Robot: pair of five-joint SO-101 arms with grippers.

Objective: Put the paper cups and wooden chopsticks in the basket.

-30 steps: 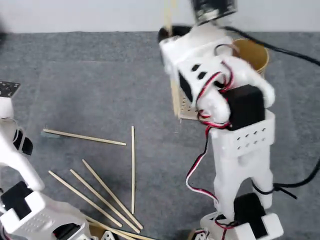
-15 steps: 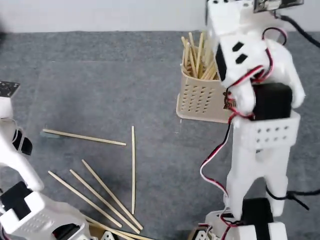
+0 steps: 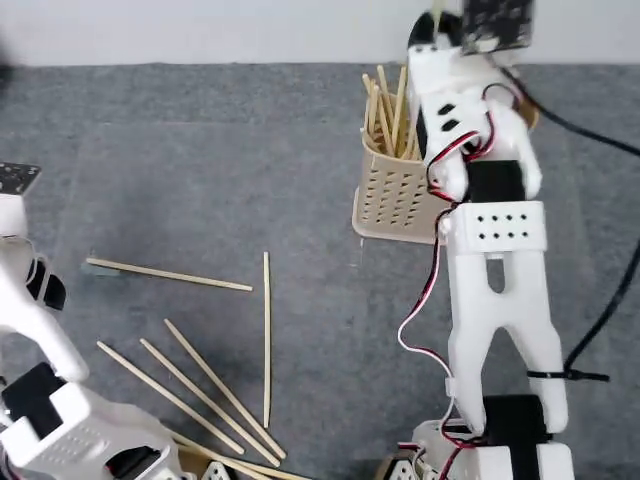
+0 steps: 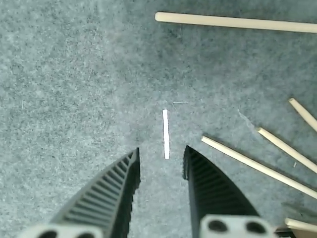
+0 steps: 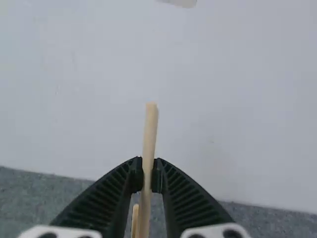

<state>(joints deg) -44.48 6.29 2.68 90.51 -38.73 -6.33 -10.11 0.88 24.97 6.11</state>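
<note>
The grey desk (image 3: pixel 200 150) carries both arms. The right arm (image 3: pixel 495 290) stretches up to the beige perforated basket (image 3: pixel 395 200), which holds a bundle of chopsticks (image 3: pixel 400 100) standing on end. The right gripper (image 5: pixel 147 173) is above the basket's far side, its fingers clamped on one upright stick (image 5: pixel 149 134). A cup (image 3: pixel 529 110) edge peeks from behind that arm, beside the basket; whether it sits inside I cannot tell. The left arm (image 3: pixel 35 340) is at the near left edge. The left gripper (image 4: pixel 161 150) is low over the desk, fingers narrowly apart and holding nothing, with a small white mark (image 4: pixel 166 134) just past their tips. Loose chopsticks (image 3: pixel 210 385) lie flat nearby, well apart from the basket
</note>
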